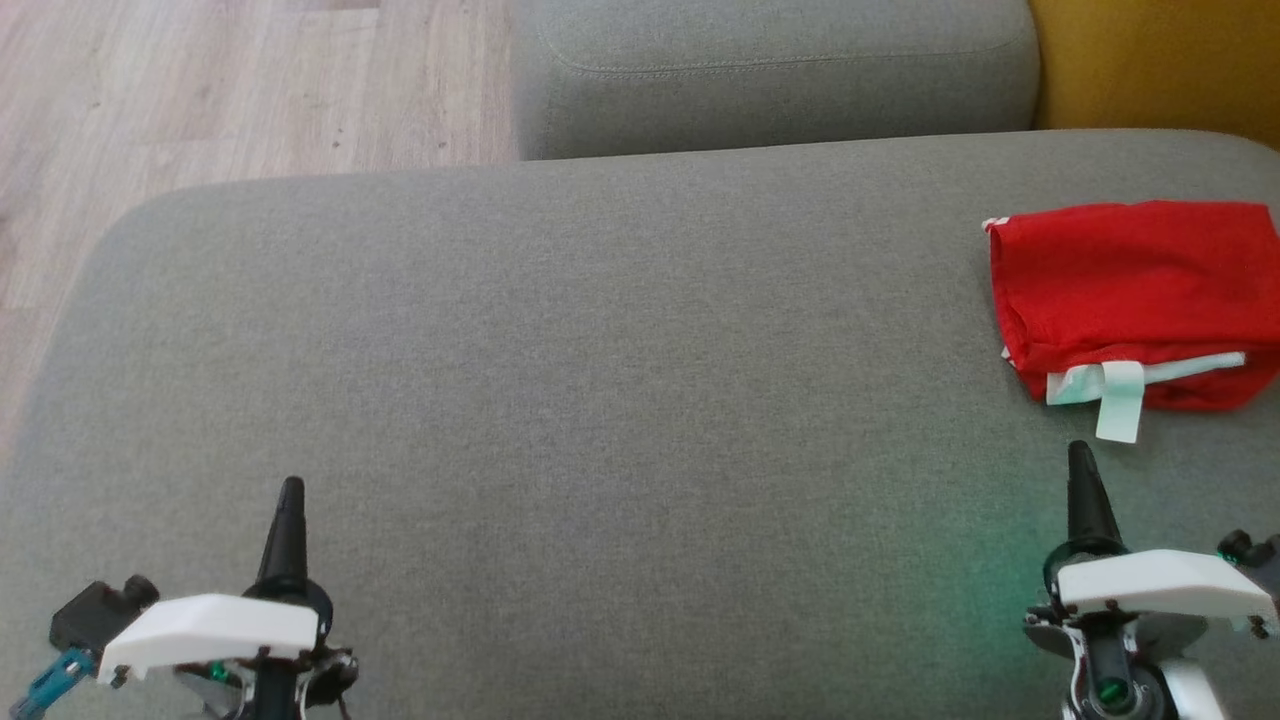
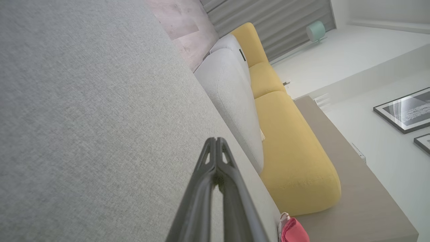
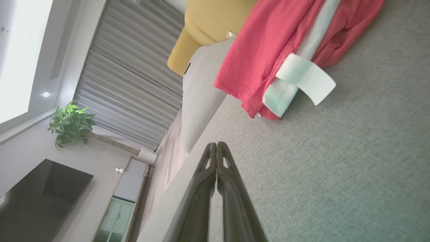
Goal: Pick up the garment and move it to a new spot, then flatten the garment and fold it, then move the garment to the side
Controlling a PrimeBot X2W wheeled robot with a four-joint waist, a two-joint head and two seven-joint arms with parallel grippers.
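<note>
The red garment (image 1: 1130, 290) lies folded into a compact rectangle at the far right of the grey seat cushion (image 1: 600, 380), and the head view's border cuts off its right edge. A pale band (image 1: 1120, 400) runs along its near edge with a loose tab sticking out toward the robot; what that band is cannot be made out. The cushion is plain woven fabric. Behind it sit a grey back cushion (image 1: 770, 70) and a yellow cushion (image 1: 1150, 60), with wood floor (image 1: 200, 90) off to the left. The right wrist view takes in a pleated curtain (image 3: 127, 77), a potted plant (image 3: 69, 122) and a dark screen (image 3: 40, 198). Both arms sit low over the cushion's near part, fingers pointing away. The right gripper (image 1: 1080, 450) is clenched on nothing, near the tab but apart from it. The left gripper (image 1: 291, 487), also clenched and empty, is well apart from the garment
</note>
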